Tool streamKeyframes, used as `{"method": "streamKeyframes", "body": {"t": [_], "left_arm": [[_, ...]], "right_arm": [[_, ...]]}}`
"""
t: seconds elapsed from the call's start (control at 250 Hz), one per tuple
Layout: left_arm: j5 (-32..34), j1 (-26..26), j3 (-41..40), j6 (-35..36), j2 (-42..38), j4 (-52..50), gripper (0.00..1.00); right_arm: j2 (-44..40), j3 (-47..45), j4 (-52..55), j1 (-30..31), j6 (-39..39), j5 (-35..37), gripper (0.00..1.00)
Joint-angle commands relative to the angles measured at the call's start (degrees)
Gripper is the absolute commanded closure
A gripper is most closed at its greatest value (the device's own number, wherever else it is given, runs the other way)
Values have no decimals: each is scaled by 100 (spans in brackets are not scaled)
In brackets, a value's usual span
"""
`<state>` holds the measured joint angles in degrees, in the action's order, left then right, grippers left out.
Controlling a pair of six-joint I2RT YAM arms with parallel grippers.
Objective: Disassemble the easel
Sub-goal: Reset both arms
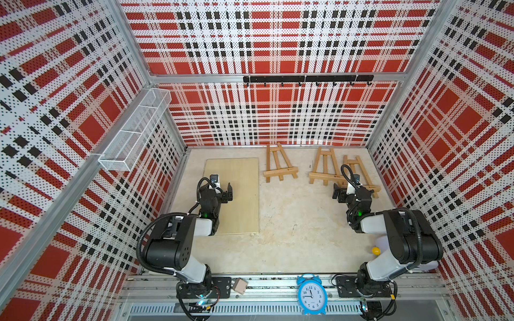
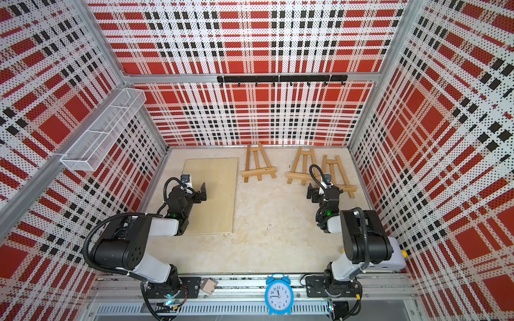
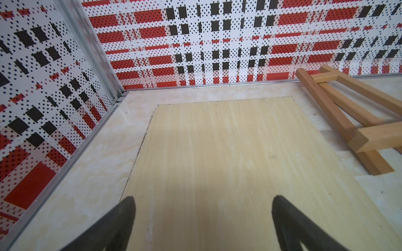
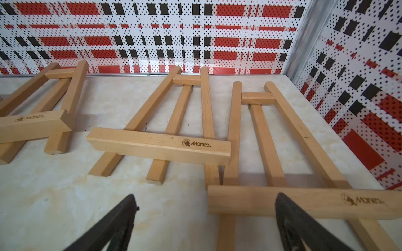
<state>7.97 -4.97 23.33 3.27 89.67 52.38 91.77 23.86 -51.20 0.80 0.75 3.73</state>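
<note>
In both top views you have three easels lying flat on the table (image 1: 292,236) near the back wall. The left easel (image 1: 279,166) lies apart, while the middle easel (image 1: 322,169) and right easel (image 1: 351,161) sit just beside each other. A pale board (image 1: 242,211) lies flat on the left side. Your left gripper (image 1: 226,193) hangs over that board, and your right gripper (image 2: 313,193) sits by the near end of the right easel, whose lower part the arm hides.

From the left wrist you see the left gripper (image 3: 203,202) with its fingers spread wide and nothing between them – only bare board (image 3: 217,141) below. One easel (image 3: 348,121) lies off to the side, well clear of the fingers.

From the right wrist, the right gripper (image 4: 204,200) is also spread wide and holds nothing. One finger (image 4: 289,217) overlaps the ledge of the right easel (image 4: 250,200) – you cannot tell whether it touches. The middle easel (image 4: 161,145) lies beyond, its ledge end against the right easel's leg.
</note>
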Motion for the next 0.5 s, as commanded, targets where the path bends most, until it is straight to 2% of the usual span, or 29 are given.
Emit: {"method": "streamKeyframes", "body": {"t": [0.0,0.5], "left_arm": [[32,-38,-30,43,24,71,1],[30,-34,-31,42,24,73,1]], "right_arm": [[-42,-84,-172,17,152,123,0],[-60,-103,-204,70,199,170,0]]}}
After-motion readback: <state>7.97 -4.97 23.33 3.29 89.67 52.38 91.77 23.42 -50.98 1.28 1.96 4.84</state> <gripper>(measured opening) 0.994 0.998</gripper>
